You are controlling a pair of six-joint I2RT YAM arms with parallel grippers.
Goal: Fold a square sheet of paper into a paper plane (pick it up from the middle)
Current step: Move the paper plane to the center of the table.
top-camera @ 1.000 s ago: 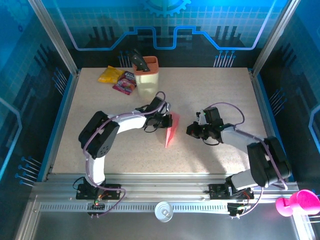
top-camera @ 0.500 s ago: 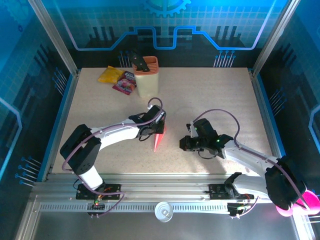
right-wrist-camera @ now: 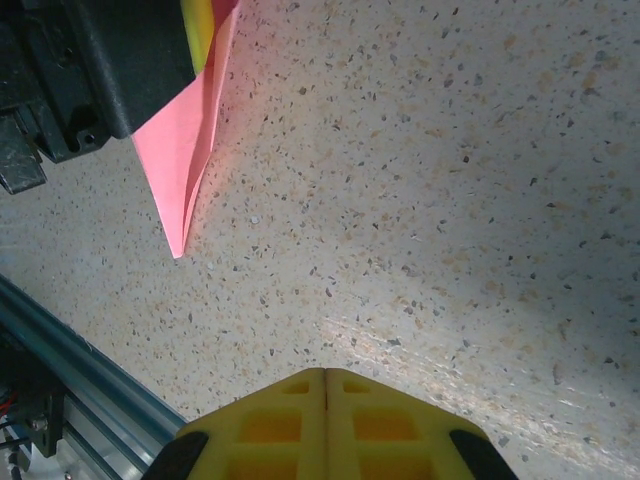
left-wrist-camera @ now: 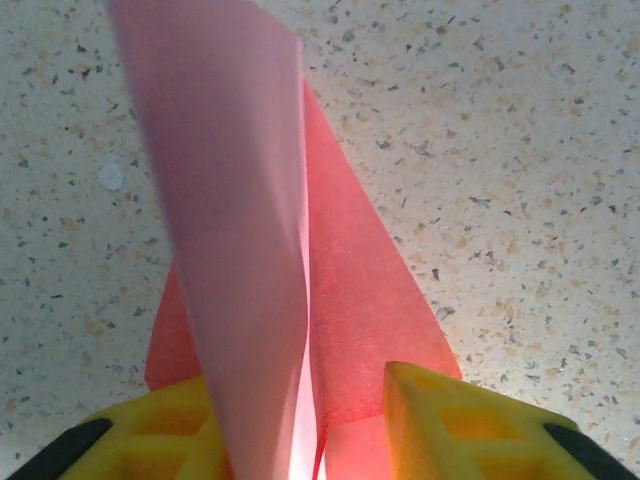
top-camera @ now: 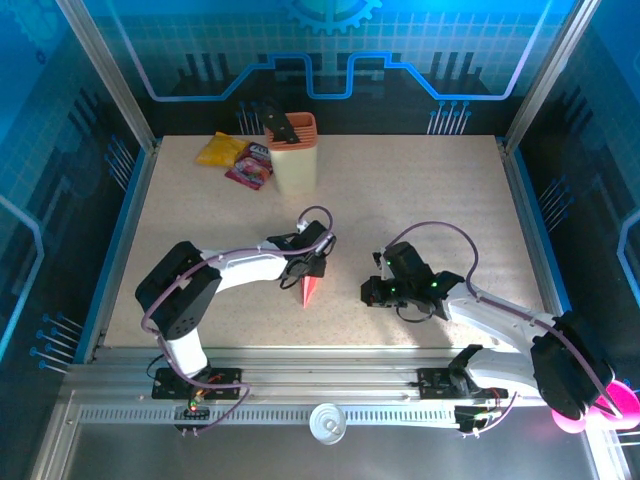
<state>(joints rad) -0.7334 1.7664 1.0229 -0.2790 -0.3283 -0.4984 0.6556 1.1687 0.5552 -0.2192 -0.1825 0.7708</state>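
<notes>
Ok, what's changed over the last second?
The left tool, now opening around the paper plane, carried it toward the near edge and slightly left. The right tool, shut and empty, came nearer too. The holder and packets at the back stayed put.

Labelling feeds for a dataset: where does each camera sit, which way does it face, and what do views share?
Top external: fixed above and behind the arms, looking down on the table; both arms show.
Left wrist: on the left arm, looking past its jaws, opening around the paper plane, at the table.
Right wrist: on the right arm, looking down past its shut jaws; left jaws show too.
Shared: all show the paper plane.
</notes>
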